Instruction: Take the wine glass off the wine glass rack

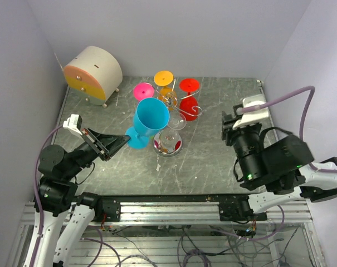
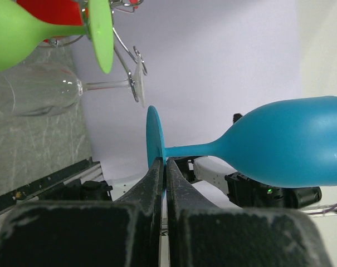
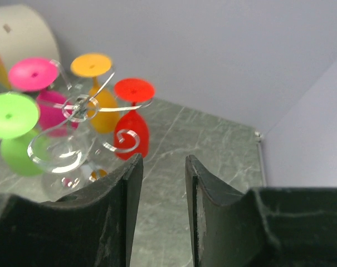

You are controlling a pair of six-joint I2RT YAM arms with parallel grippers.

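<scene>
My left gripper point(image 1: 123, 142) is shut on the foot of a blue wine glass point(image 1: 152, 115), which is tilted just left of the wine glass rack point(image 1: 168, 146). In the left wrist view the fingertips point(image 2: 157, 169) pinch the disc-shaped foot and the blue wine glass point(image 2: 291, 144) lies sideways, apart from the wire arms. The silver wine glass rack point(image 3: 79, 105) holds pink point(image 3: 33, 74), orange point(image 3: 91, 65), red point(image 3: 133, 89), green point(image 3: 12, 114) and clear point(image 3: 54, 158) glasses. My right gripper point(image 1: 229, 125) stands open to the right of the rack with nothing between its fingers point(image 3: 132, 178).
A round cream drawer box point(image 1: 93, 71) with an orange and yellow front sits at the back left of the grey marbled table point(image 1: 213, 167). White walls close in on three sides. A metal rail point(image 1: 168, 208) runs along the near edge.
</scene>
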